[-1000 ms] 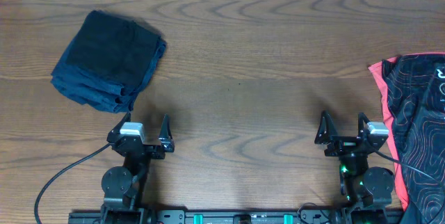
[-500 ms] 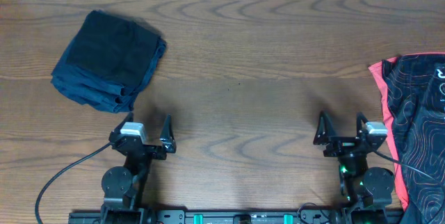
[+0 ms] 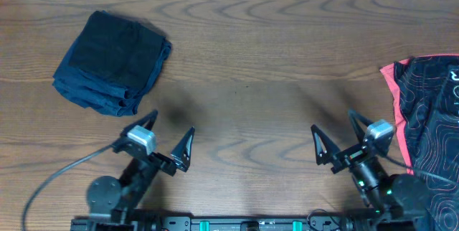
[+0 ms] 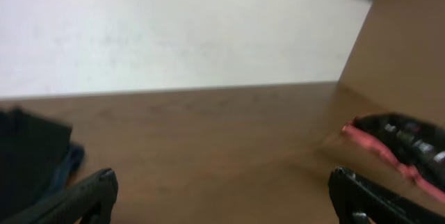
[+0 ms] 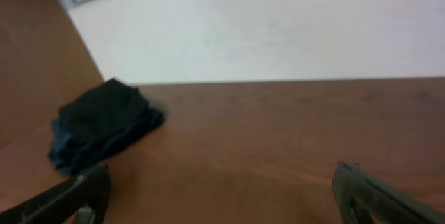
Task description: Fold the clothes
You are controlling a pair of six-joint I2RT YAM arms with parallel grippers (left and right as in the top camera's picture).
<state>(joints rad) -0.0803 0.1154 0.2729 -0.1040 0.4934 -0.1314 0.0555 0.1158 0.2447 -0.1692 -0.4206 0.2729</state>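
The clothes lie heaped at the table's right edge: a black jersey with thin white contour lines (image 3: 430, 120) and a coral-red fabric edge (image 3: 391, 87) showing along its left side. Part of the heap runs out of the overhead view. The left wrist view catches it far to the right as the black jersey (image 4: 407, 137). My left gripper (image 3: 168, 136) (image 4: 222, 190) hangs open above bare wood near the front left. My right gripper (image 3: 337, 132) (image 5: 222, 182) is open too, a short way left of the heap, with nothing between its fingers.
A folded dark blue cloth (image 3: 111, 62) (image 5: 104, 123) (image 4: 31, 156) sits at the back left of the wooden table (image 3: 244, 80). A black cable (image 3: 54, 181) trails from the left arm. A white wall lies beyond the far table edge.
Both arms have risen from their rest pose and swung. The left gripper now angles to the right and the right gripper to the left. Both stayed open.
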